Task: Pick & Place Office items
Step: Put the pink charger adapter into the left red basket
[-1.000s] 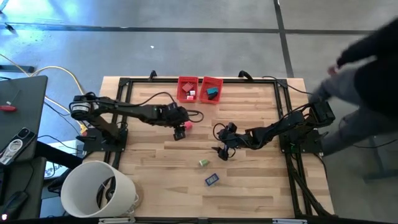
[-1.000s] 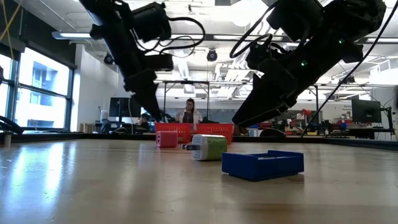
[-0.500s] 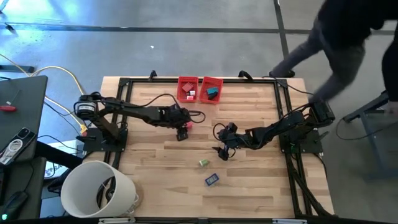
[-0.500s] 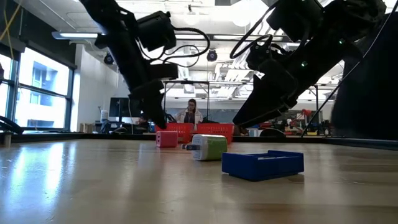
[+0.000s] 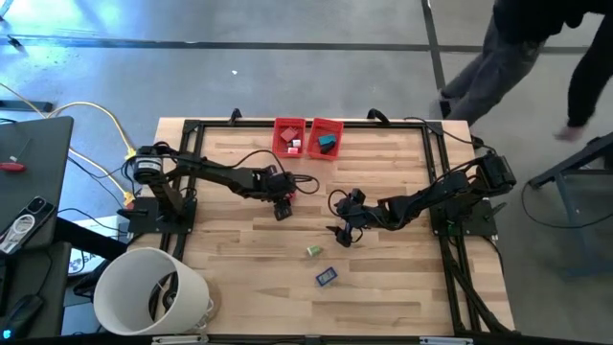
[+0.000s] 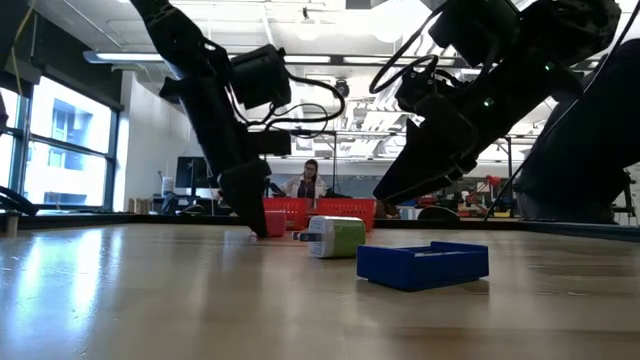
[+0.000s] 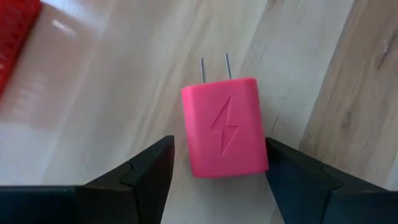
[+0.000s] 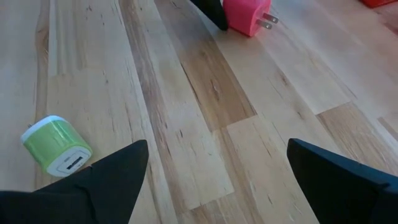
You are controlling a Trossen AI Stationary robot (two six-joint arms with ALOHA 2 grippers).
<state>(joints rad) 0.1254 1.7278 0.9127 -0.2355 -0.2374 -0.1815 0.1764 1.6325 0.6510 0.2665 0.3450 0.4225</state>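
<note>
The left gripper (image 7: 214, 165) has dropped down, fingers now open either side of the pink plastic lightning-bolt charger plug (image 7: 224, 126) at mid-frame. Looks ready to squeeze. The right gripper (image 8: 214, 174) hangs wide open, same spot.

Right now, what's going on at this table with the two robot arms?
The left gripper is down at the tabletop with its fingers either side of a pink plug-in charger; a gap shows on the left side, so it isn't gripped yet. The right gripper waits open near mid-table. A green charger and a dark blue piece lie loose on the wood. Two red bins at the far edge already hold a few items.
</note>
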